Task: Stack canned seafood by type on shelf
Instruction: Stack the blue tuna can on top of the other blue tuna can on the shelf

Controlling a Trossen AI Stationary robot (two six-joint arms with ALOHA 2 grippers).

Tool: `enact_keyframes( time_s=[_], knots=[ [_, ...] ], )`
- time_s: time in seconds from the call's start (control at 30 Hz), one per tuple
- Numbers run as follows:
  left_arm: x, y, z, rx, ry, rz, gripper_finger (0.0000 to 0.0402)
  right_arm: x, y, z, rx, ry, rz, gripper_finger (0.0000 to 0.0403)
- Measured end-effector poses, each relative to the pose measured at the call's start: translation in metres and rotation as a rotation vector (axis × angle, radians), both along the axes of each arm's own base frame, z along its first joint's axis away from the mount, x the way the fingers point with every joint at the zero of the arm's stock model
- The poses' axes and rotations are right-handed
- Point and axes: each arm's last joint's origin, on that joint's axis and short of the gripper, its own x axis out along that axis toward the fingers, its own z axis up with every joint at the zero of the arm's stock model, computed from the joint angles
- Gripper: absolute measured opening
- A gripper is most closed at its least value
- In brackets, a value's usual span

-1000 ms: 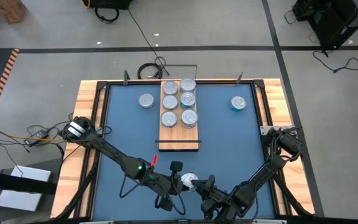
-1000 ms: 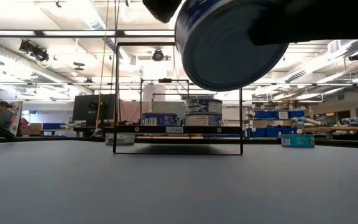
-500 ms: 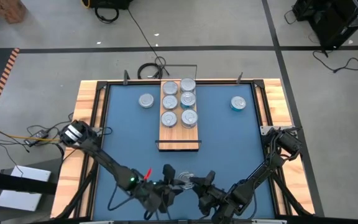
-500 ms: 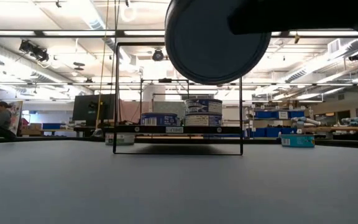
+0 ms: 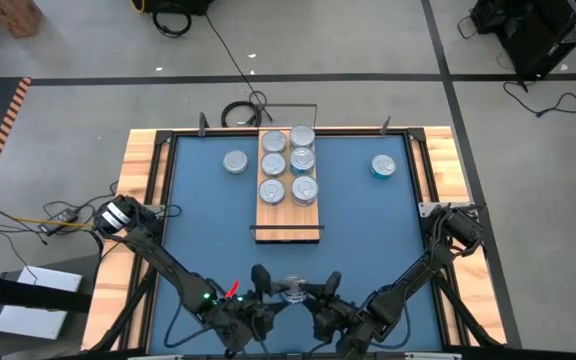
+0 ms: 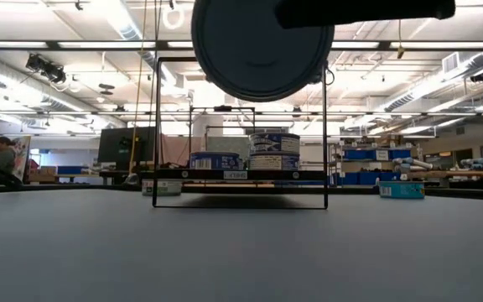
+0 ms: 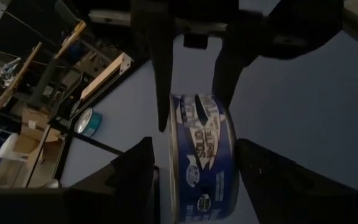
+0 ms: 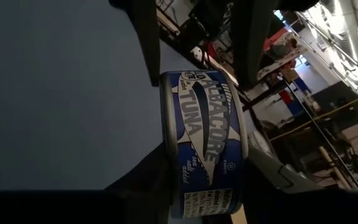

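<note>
A tuna can with a blue label (image 8: 207, 140) hangs on edge above the table's near edge, its round end (image 6: 258, 42) facing the low view. My right gripper (image 5: 313, 291) is shut on it from the right. My left gripper (image 5: 268, 287) is open; its fingers (image 7: 138, 171) stand on either side of the can without touching. The shelf (image 5: 290, 218) lies at the middle of the table with several cans (image 5: 289, 166) on its far half. My right gripper pinches the can between its two fingers, one on each flat end (image 8: 166, 165). The fingers come level from the table's right, and one finger (image 6: 367, 8) lies across the near end. The can is clear of the table, on edge, its label side facing up and down.
One silver-topped can (image 5: 235, 161) stands on the blue table left of the shelf and a teal one (image 5: 383, 165) to its right. The wooden table rim (image 5: 138, 190) runs along both sides. Bare blue table lies between the shelf and the grippers.
My left gripper has opened and brought its fingers to either side of the can. The can stays in my right gripper; it has gone slightly left and turned, so its flat end now faces the near edge squarely.
</note>
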Motion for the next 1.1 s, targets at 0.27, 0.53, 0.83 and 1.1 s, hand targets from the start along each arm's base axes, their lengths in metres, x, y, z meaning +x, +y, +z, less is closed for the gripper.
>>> enact_keyframes(
  time_s=[0.27, 0.53, 0.83, 1.1],
  knots=[
    [-0.003, 0.002, -0.003, -0.012, 0.018, 0.033, 0.0205, 0.002, 0.002, 0.003, 0.033, -0.033, 0.002, 0.0139],
    [-0.007, -0.003, 0.003, 0.010, 0.034, 0.047, 0.0155, 0.002, 0.002, 0.004, 0.039, -0.043, -0.004, 0.0139],
    [-0.009, -0.005, 0.015, 0.062, 0.076, 0.054, 0.0152, 0.004, 0.004, 0.010, 0.044, -0.084, -0.005, 0.0196],
    [-0.016, -0.009, 0.047, 0.206, 0.104, 0.090, 0.0152, 0.000, 0.009, 0.013, 0.044, -0.145, -0.053, 0.0315]
  ],
)
